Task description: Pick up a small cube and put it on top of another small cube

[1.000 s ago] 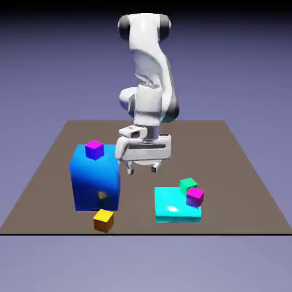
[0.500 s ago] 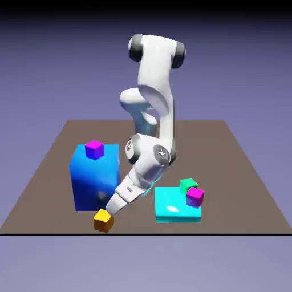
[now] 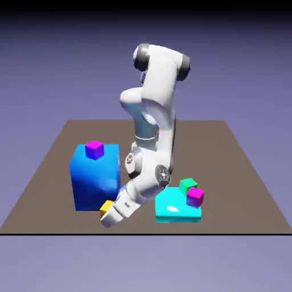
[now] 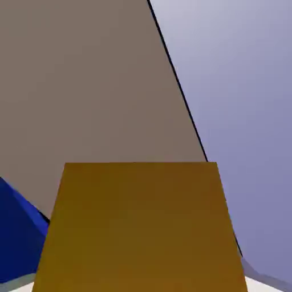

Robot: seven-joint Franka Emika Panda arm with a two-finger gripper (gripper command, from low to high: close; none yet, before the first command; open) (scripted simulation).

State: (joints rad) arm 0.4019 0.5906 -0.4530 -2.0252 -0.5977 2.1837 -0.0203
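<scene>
End effector (image 3: 109, 218) low, tilted, at orange cube (image 3: 106, 207)

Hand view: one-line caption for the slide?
Small orange-yellow cube fills the lower frame, brown table beyond, big blue block at the left edge; the fingers are hidden.

Showing orange-yellow on the small cube (image 3: 106, 207) at lower left, deeper amber across the hand view's lower half (image 4: 140, 228). Glowing magenta-purple on the cube (image 3: 195, 197) at right of centre and its twin (image 3: 94, 149) at upper left. Shining saturated blue on the big block (image 3: 94, 179), cyan on the slab (image 3: 174, 208), green on the small cube (image 3: 187, 184). Spreading dull brown over the surface (image 3: 57, 159). Gleaming white on the arm (image 3: 157, 114).
</scene>
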